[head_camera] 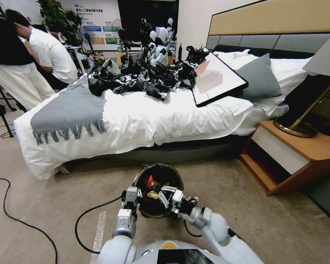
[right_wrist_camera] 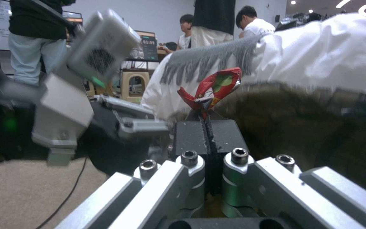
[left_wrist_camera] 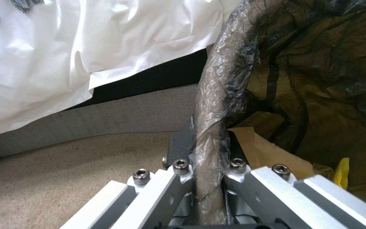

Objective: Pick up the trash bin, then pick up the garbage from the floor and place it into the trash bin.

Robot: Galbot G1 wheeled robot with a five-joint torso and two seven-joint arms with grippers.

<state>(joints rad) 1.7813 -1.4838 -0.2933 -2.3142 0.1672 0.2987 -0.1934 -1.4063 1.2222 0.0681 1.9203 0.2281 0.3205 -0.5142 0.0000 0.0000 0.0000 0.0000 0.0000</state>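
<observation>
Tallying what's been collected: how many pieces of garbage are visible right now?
3 at least. A red wrapper is pinched in the right claw over the trash bin; brown paper and a yellow wrapper lie inside. More may be hidden deeper.

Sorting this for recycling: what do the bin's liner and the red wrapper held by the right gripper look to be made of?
The trash bin's liner looks like thin dark plastic film: crinkled, semi-transparent and glossy where the left gripper clamps the rim. The red wrapper, pinched in the right gripper, seems to be foil-like printed plastic, given its sharp creases and sheen.
</observation>
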